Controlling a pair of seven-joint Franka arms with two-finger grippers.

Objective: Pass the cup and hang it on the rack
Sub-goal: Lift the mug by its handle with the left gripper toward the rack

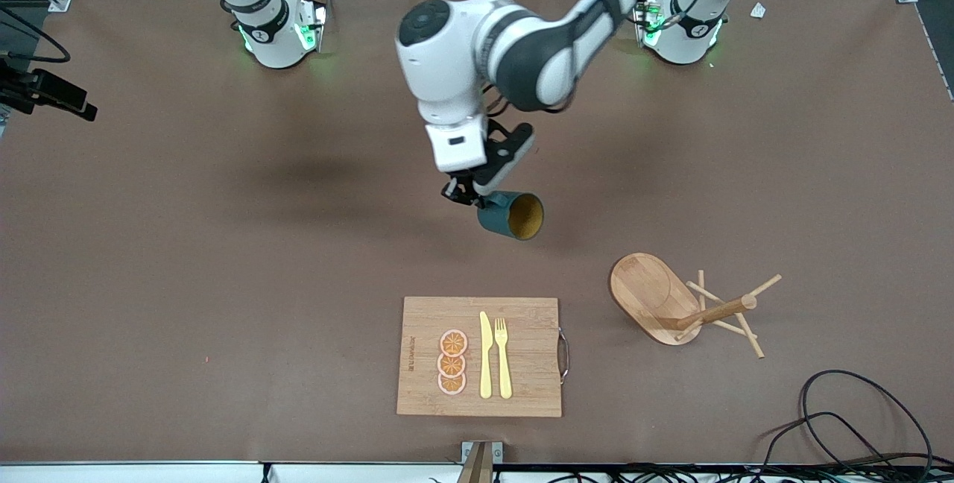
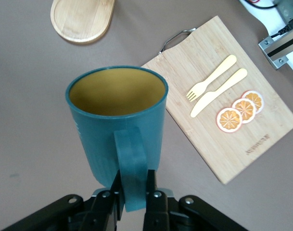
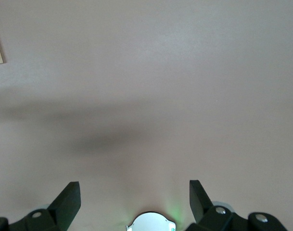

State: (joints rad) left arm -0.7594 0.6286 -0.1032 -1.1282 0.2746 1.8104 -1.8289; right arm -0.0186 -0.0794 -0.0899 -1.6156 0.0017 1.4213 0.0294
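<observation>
Teal outside and mustard-yellow inside, the small cylindrical cup (image 1: 512, 215) hangs tipped on its side in the air over the bare brown table (image 1: 223, 259), its mouth turned toward the front camera. The left gripper (image 1: 471, 196) holds it by the small side handle. The left wrist view shows what the front view hides: both black fingers (image 2: 115, 192) pressed tight against the flat handle strap, with the cup's open mouth tilted toward the wrist camera.

Nearer the front camera lies the rectangular bamboo cutting board (image 1: 522, 393), carrying three orange slices (image 1: 452, 362), a pale yellow knife (image 1: 485, 356) and a matching fork (image 1: 503, 358).

Toward the left arm's end of the table stands the light wooden rack (image 1: 656, 297) with its oval base, central post and thin pegs; the left wrist view catches only part of that base.

The right gripper (image 3: 134, 197) appears in its own wrist view, jaws spread wide and holding nothing, over bare table while that arm waits.
</observation>
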